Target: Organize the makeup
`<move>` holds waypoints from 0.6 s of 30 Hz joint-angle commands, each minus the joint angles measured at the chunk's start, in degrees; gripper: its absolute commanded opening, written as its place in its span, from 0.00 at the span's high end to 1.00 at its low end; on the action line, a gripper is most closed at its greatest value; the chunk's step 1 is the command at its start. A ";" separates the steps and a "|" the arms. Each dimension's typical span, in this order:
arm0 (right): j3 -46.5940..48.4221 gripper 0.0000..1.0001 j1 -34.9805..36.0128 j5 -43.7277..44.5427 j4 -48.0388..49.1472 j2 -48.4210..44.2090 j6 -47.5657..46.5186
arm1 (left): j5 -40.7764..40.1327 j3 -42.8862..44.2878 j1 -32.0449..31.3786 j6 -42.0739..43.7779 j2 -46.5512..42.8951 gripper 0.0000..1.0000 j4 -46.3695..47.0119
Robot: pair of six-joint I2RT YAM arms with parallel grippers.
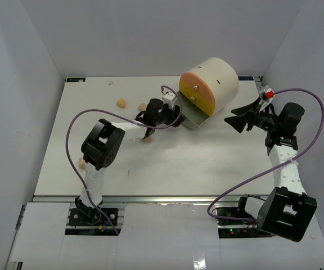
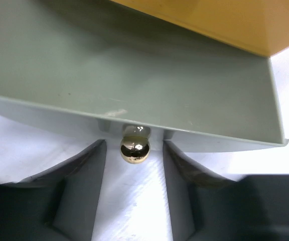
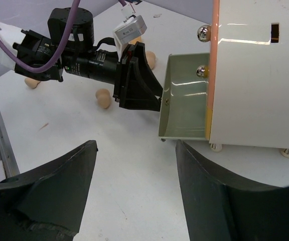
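Observation:
The makeup in view is several peach egg-shaped sponges on the white table: one (image 1: 121, 103) at the back left, one (image 1: 142, 106) beside my left arm, one (image 1: 146, 138) under it, one (image 1: 82, 162) at the left. My left gripper (image 1: 176, 115) stands open at the front of the pulled-out grey-green drawer (image 1: 193, 117). The drawer's gold knob (image 2: 134, 150) sits between the fingers (image 2: 84, 191) with gaps on both sides. The drawer (image 3: 184, 95) looks empty. My right gripper (image 1: 233, 121) hangs open right of the drawer, holding nothing.
The big cream cylinder (image 1: 218, 76) with an orange-yellow front stands at the back centre. It rests on small feet (image 3: 214, 147). A second knob (image 3: 202, 33) sits higher on its front. Grey walls close in the table on three sides.

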 commanded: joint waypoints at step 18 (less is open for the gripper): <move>13.87 0.12 30.06 14.22 -40.51 4.95 -45.45 | 4.14 -10.70 12.97 -1.98 -37.08 0.02 -20.56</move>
